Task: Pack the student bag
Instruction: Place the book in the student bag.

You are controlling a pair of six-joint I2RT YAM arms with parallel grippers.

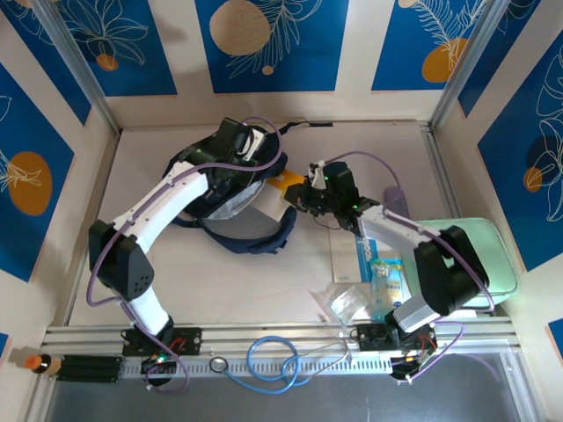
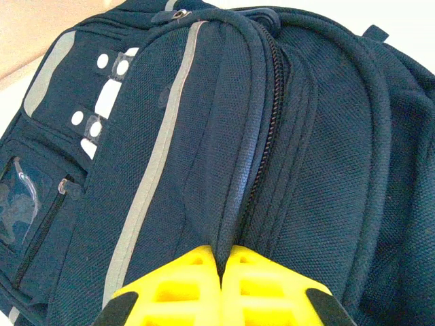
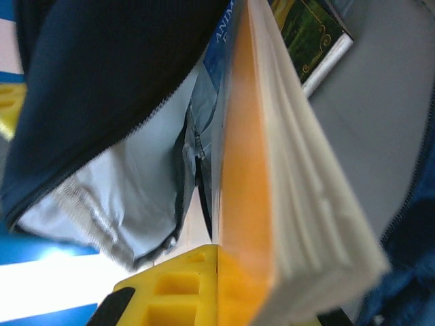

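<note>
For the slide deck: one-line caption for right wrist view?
Right gripper clamps an orange-covered book edge-on at the open, pale-lined mouth of the student bag.

We see the dark navy fabric backpack with a pale grey stripe, white dots on its patch and a light grey lining. The thick paperback book has an orange edge, cream pages and an orange cover. The rectangular zip case is mint green. The wall panels are blue with white leaf outlines and orange discs. The left gripper's plastic fingers and the right gripper's plastic fingers are yellow.
</note>
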